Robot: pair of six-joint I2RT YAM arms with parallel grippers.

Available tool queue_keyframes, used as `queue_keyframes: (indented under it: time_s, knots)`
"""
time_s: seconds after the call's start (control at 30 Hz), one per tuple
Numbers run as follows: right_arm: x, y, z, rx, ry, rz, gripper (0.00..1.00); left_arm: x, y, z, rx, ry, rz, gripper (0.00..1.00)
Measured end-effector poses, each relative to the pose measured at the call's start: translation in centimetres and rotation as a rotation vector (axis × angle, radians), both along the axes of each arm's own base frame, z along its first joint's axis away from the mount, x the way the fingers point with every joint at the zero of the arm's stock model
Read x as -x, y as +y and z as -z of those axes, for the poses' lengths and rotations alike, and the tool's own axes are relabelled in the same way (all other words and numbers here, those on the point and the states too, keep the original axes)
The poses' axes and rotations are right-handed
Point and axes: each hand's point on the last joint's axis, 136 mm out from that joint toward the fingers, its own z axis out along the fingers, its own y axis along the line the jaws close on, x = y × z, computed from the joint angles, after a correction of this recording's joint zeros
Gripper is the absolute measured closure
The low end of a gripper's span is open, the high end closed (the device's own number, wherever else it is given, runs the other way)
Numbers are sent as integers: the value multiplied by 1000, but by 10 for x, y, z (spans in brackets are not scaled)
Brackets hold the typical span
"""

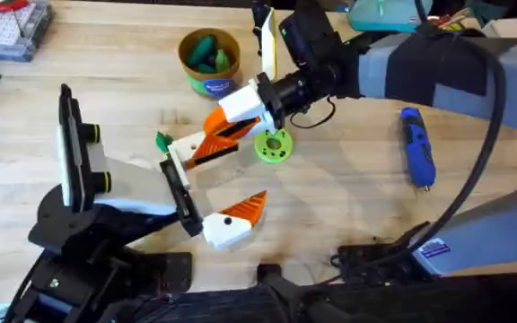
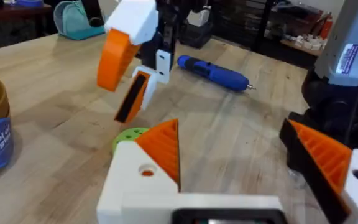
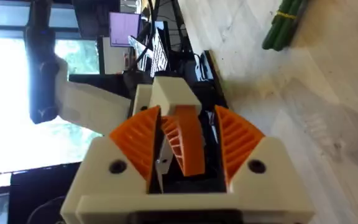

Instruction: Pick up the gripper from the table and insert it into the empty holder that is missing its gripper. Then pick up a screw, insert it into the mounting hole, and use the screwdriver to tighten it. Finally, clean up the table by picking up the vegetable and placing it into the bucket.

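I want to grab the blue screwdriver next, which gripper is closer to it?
Right. The right gripper sits mid-table beside the green disc, nearer the screwdriver; the left gripper is farther, toward the table's near edge.

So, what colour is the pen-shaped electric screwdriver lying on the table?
Blue; the pen-shaped electric screwdriver shows best in the overhead view.

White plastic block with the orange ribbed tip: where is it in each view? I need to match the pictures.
Overhead: the white plastic block with the orange ribbed tip lies left of centre, near the lime-green disc.
Left wrist: upper left of centre.
Right wrist: centre, between orange pads.
Shared landmark: the right pincer, clamped on it.
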Motion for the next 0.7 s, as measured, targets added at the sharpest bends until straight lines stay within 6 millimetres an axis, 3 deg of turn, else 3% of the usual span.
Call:
queue_keyframes:
  time_s: [0.13, 0.27, 0.33, 0.7]
  knots:
    - [-7, -5, -1, -6, -3, 21, 349, 1, 0, 0, 0, 0, 6, 14]
    - [-16, -12, -1, -10, -17, 46, 86, 1, 0, 0, 0, 1, 7, 14]
    - [-22, -16, 1, -2, -24, 66, 24, 1, 0, 0, 0, 1, 7, 14]
    - [-76, -61, 20, 112, -79, 276, 8, 1, 0, 0, 0, 1, 7, 15]
